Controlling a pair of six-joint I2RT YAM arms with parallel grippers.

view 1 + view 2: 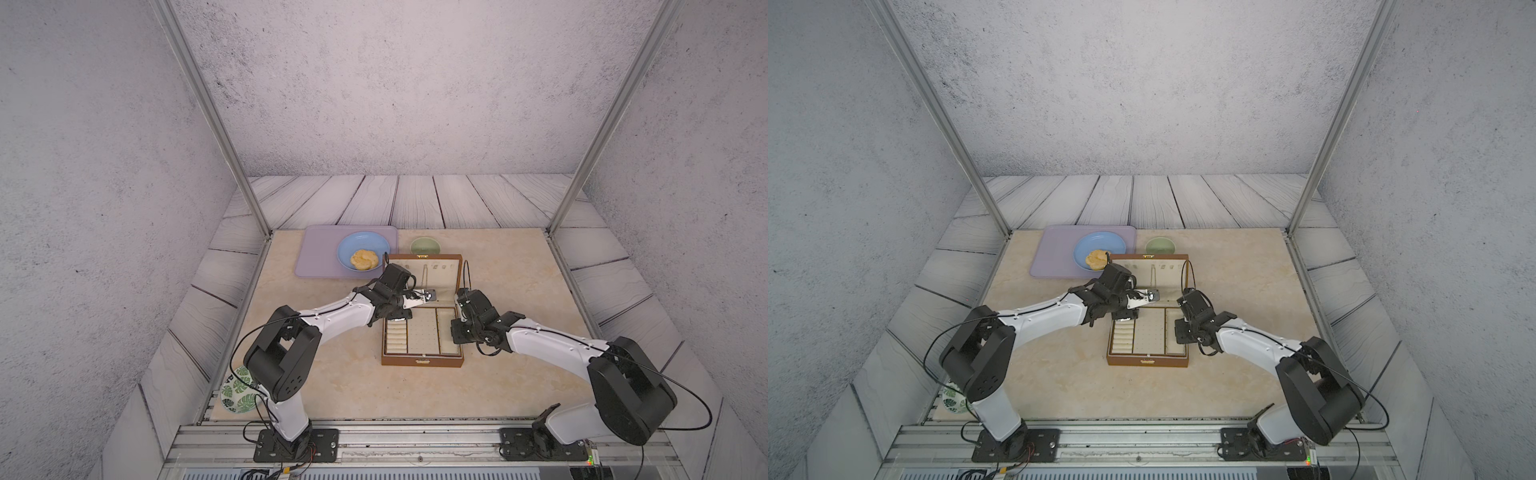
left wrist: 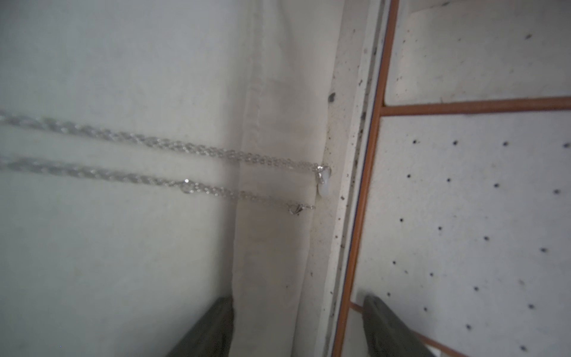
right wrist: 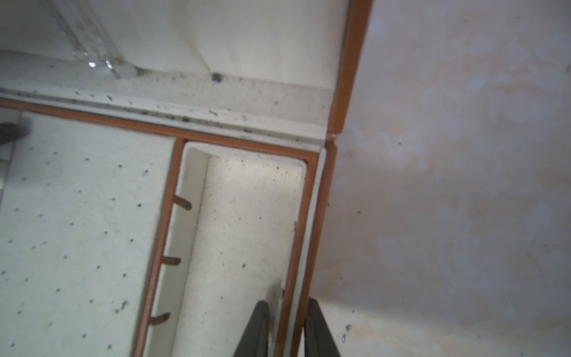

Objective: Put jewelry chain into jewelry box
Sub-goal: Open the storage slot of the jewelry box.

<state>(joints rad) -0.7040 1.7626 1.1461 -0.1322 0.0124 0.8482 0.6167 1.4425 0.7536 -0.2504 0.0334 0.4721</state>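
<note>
Nearest in, the right claw [image 3: 287, 301] is seen pinched narrow across the right-hand wall of the jewelry box [image 1: 422, 361], with one finger inside the side compartment and one outside, so the box is held steady. Further in, the left claw [image 2: 296, 298] is spread wide and nothing is carried; it is poised close to the cream lining of the upright lid. And there the jewelry chain [image 2: 187, 186] is found: hung in the lid, two strands run down the lining, pendant and clasp reaching the lid's lower edge, clear of both fingers.

The chain looks placed, so the step in hand is judged to be getting clear. The left claw is best drawn straight back with the jaws held wide, so no link is snagged. The box is best pinned until that is done.

On the pale stone-look surface [image 1: 332, 374], a leaf-patterned bowl [image 1: 235, 392] is tucked by the left arm's base. Behind the box a lilac tray [image 1: 318, 253] is laid with a blue plate [image 1: 347, 249] and a pastry [image 1: 364, 259], and a green bowl [image 1: 425, 246] is set beside it. Beyond, grey planks [image 1: 415, 199] and speckled grey walls [image 1: 395, 83] are seen.
</note>
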